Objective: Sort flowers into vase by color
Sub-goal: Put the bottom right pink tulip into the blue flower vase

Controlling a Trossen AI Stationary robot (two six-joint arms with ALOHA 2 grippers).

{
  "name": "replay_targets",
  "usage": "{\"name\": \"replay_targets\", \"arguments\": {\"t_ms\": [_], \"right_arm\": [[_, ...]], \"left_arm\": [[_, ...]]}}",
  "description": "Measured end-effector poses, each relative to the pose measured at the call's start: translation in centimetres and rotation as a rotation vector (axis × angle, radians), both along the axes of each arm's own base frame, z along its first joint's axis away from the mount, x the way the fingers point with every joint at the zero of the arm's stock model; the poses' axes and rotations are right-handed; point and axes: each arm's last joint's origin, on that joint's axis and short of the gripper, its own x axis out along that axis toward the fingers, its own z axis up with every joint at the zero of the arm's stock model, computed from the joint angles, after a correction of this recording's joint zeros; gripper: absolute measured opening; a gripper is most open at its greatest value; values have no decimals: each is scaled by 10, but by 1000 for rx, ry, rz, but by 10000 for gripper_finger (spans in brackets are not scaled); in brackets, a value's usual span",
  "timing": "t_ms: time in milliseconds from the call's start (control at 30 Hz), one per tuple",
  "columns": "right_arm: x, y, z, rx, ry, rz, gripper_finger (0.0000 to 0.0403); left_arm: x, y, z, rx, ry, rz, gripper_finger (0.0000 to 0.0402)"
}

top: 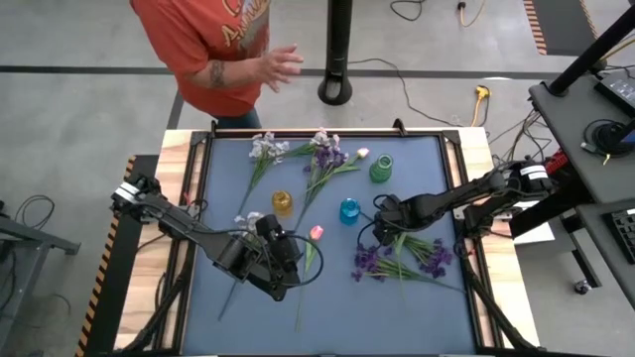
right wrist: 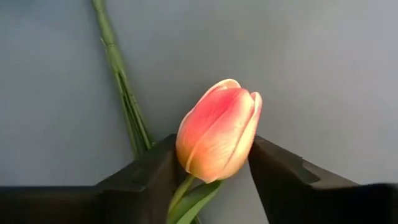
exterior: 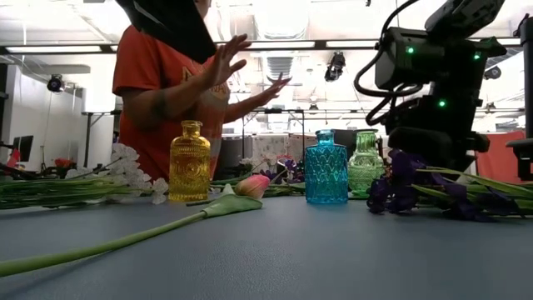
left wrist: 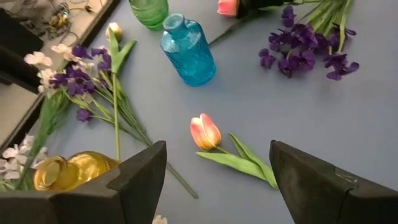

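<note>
Right end effector (right wrist: 211, 171) is closing around a pink tulip bud (right wrist: 217, 130) above the blue surface (top: 417, 307), near three o'clock. Left end effector (left wrist: 217, 180), fingers apart, hovers at seven o'clock over another pink tulip (left wrist: 204, 132) beside the blue glass bottle (left wrist: 186, 50).

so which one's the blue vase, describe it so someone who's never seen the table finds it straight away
On the grey-blue table, three small patterned glass vases stand around the middle. The blue vase is the centre one, with the yellow vase on the left arm's side and the green vase farther back on the right arm's side. It alone is turquoise.
</note>
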Motion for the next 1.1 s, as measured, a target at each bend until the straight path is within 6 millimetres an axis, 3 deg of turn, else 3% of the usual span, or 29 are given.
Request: {"name": "replay_targets", "arguments": {"t_ms": [300,567,800,1100], "right_arm": [[2,-1,3,-20,-21,-5,95],[4,0,8,-14,-38,-5,65],[6,-1,33,-34,-146,26,64],[-9,-4,73,-130,-313,62,64]], "left_arm": [[0,0,0,0,-1,1,268],[0,0,0,10,8,-10,268],[0,0,0,6,18,-23,268],[0,-1,-1,-14,29,-35,268]]}}
